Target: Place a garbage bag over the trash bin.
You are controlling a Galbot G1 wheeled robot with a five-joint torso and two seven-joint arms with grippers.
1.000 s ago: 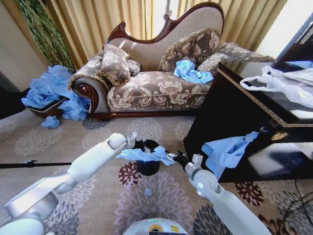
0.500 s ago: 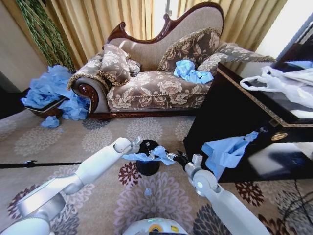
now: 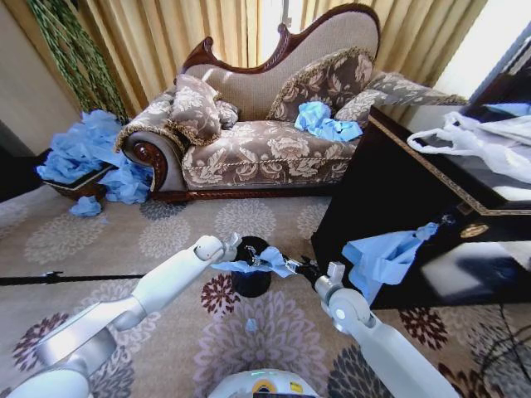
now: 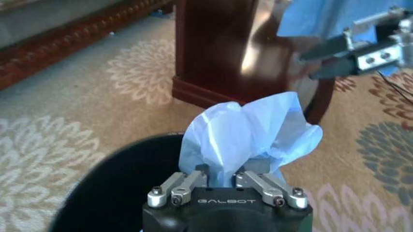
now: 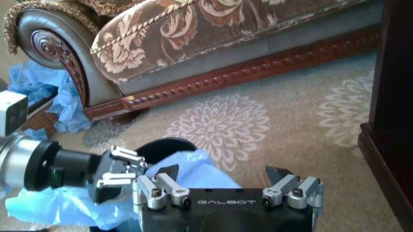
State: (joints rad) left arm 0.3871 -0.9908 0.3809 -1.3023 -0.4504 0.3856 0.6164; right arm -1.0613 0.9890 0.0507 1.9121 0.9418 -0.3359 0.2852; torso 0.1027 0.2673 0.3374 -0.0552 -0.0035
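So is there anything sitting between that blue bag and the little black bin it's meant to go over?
Nothing visible does. The garbage bag hangs directly above the trash bin, pinched by the left end effector. The right end effector is open beside the bag, not under it. The bin's dark opening looks unobstructed.

We see the trash bin (image 3: 250, 282) partly hidden under the garbage bag (image 3: 253, 263), bin rim cut by frame edge in left wrist view, right gripper (image 5: 223, 175) w/ bag partly behind it, white bags (image 3: 485, 145) cropped at edge.
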